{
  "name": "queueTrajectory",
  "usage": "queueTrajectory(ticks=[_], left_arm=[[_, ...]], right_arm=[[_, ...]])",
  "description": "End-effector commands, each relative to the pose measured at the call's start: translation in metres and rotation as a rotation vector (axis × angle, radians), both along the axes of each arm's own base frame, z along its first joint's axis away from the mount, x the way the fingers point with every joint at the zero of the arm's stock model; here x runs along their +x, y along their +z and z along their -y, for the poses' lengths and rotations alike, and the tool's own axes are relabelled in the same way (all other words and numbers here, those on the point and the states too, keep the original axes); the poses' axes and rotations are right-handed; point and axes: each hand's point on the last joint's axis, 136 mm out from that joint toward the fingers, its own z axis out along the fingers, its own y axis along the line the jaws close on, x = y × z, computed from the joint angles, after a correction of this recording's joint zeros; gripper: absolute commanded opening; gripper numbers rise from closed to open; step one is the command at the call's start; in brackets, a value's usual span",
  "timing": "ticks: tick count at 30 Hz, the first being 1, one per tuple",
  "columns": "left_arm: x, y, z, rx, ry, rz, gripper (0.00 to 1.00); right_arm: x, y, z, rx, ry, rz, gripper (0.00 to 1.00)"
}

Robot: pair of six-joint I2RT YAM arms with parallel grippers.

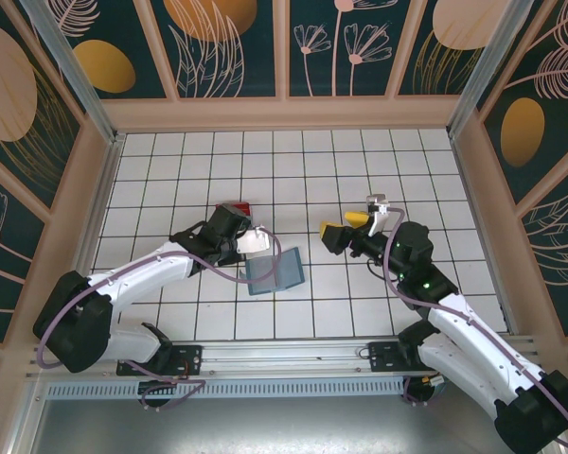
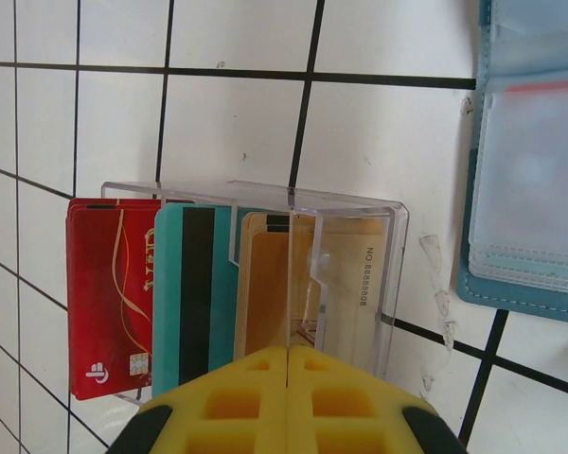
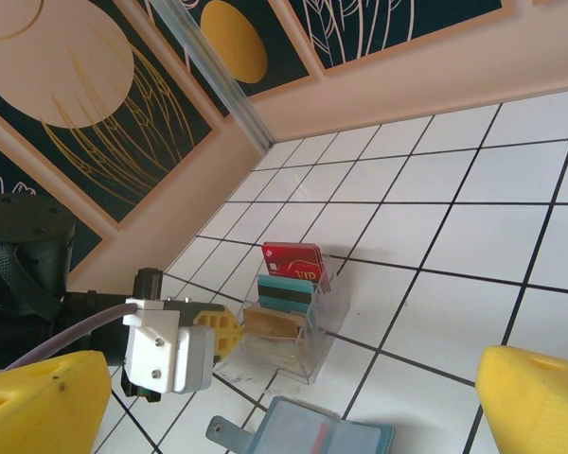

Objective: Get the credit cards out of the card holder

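Observation:
The slate-blue card holder (image 1: 275, 271) lies unfolded on the white tiles, and a thin red strip shows in one pocket (image 2: 549, 85). To its left, a clear tiered stand (image 2: 398, 246) holds three credit cards: red (image 2: 109, 293), teal (image 2: 194, 293) and tan (image 2: 265, 284). My left gripper (image 2: 287, 352) is shut, its yellow tips meeting at the stand's near end by the tan card (image 3: 273, 323). Whether they pinch anything is unclear. My right gripper (image 1: 344, 227) hangs open with nothing between its fingers, right of the card holder (image 3: 312, 440).
Peach walls with dark floral panels enclose the tiled floor on three sides. Open tiles stretch behind the stand (image 1: 257, 239) and to the right of the right arm. A metal rail runs along the near edge (image 1: 284, 352).

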Motion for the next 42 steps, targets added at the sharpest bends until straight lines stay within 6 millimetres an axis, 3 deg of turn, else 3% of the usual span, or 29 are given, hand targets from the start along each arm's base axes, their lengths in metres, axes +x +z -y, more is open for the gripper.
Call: queueTrajectory(ticks=[1,2,4,11,13,17,20,21,26,27,31,35,42], left_arm=[[0.002,-0.010,-0.002,0.010,-0.002,-0.004,0.00],[0.003,-0.011,-0.002,0.010,0.000,-0.008,0.00],[0.004,-0.012,-0.002,0.009,0.005,-0.005,0.14],[0.020,-0.009,-0.009,0.002,0.050,0.050,0.16],[0.022,-0.007,-0.011,0.002,0.058,0.061,0.34],[0.029,-0.001,-0.013,-0.021,0.086,0.077,0.33],[0.032,0.010,-0.009,-0.060,0.096,0.088,0.41],[0.034,0.015,-0.007,-0.082,0.108,0.093,0.45],[0.057,0.062,-0.002,-0.267,0.281,0.171,0.95],[0.061,0.071,-0.003,-0.305,0.327,0.183,0.99],[0.072,0.098,-0.010,-0.416,0.506,0.185,0.99],[0.076,0.125,-0.018,-0.510,0.648,0.197,0.99],[0.071,0.142,-0.034,-0.671,0.928,0.127,0.99]], right_arm=[[0.002,0.005,0.000,0.010,-0.006,0.035,0.99],[0.002,0.005,0.000,0.011,-0.005,0.034,0.99],[0.002,0.005,0.000,0.012,-0.005,0.035,0.99],[0.001,0.002,0.000,0.014,-0.001,0.025,0.99],[0.001,0.002,0.000,0.016,-0.001,0.023,0.99],[0.001,0.003,-0.001,0.018,0.004,0.024,0.99],[0.000,0.000,-0.002,0.016,0.012,0.018,0.99],[0.000,-0.001,-0.003,0.014,0.018,0.016,0.99],[0.004,-0.009,-0.008,-0.004,0.027,-0.025,0.99],[0.007,-0.012,-0.009,-0.010,0.021,-0.041,0.99],[0.028,-0.031,-0.002,-0.051,-0.100,-0.156,0.99],[0.032,-0.045,-0.016,-0.113,-0.087,-0.225,0.99],[0.037,-0.073,-0.038,-0.221,-0.049,-0.350,0.99]])
